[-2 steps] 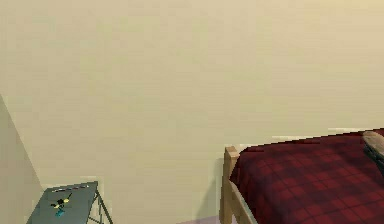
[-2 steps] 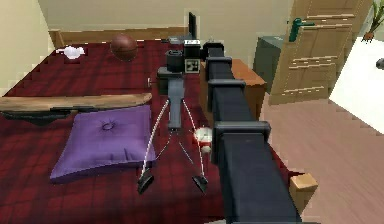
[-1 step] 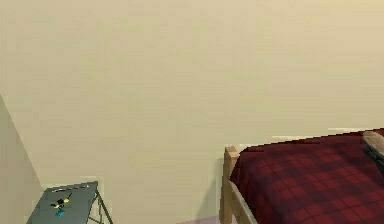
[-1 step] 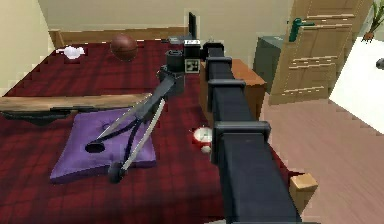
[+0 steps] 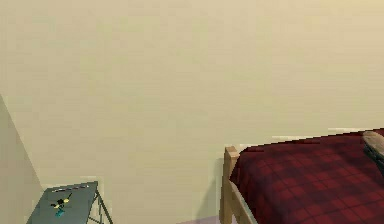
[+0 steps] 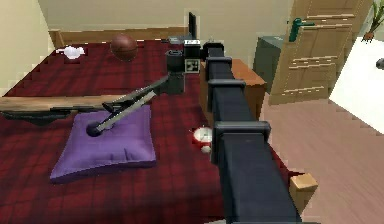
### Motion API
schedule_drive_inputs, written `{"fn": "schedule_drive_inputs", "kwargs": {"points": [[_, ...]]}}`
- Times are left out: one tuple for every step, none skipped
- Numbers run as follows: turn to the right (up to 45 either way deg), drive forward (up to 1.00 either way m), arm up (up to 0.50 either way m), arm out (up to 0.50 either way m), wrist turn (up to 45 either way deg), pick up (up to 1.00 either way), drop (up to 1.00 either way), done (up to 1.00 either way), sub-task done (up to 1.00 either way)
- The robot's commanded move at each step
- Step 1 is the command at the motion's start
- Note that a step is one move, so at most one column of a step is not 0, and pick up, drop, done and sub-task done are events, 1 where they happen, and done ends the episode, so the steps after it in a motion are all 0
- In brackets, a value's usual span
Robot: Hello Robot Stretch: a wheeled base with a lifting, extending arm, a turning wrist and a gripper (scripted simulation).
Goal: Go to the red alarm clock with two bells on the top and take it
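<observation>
Clock: small red round clock with a white face (image 6: 204, 137), on the dark red plaid bed cover (image 6: 60, 95), just left of the dark square arm bar (image 6: 245, 150), near the purple pillow (image 6: 105, 150).
Pincer: dark two-finger gripper (image 6: 168, 82) over the bed; its grip and any load cannot be told.

A pillow (image 6: 100, 145) lies on the bed (image 6: 60, 80), the alarm clock (image 6: 203, 137) right of it, a ball (image 6: 123, 45) behind.

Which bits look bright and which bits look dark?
Forward view: the cream wall is evenly bright, the side wall at the left a shade dimmer. Arm side view: the white panel at the right edge is palest; the arm is darkest, against the deep red bed.
</observation>
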Motion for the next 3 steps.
{"fn": "schedule_drive_inputs", "kwargs": {"points": [[0.0, 0.0, 0.0, 0.0, 45.0, 0.0, 0.0, 0.0, 0.0], [0.0, 0.0, 0.0, 0.0, 45.0, 0.0, 0.0, 0.0, 0.0], [0.0, 0.0, 0.0, 0.0, 24.0, 0.0, 0.0, 0.0, 0.0]]}}
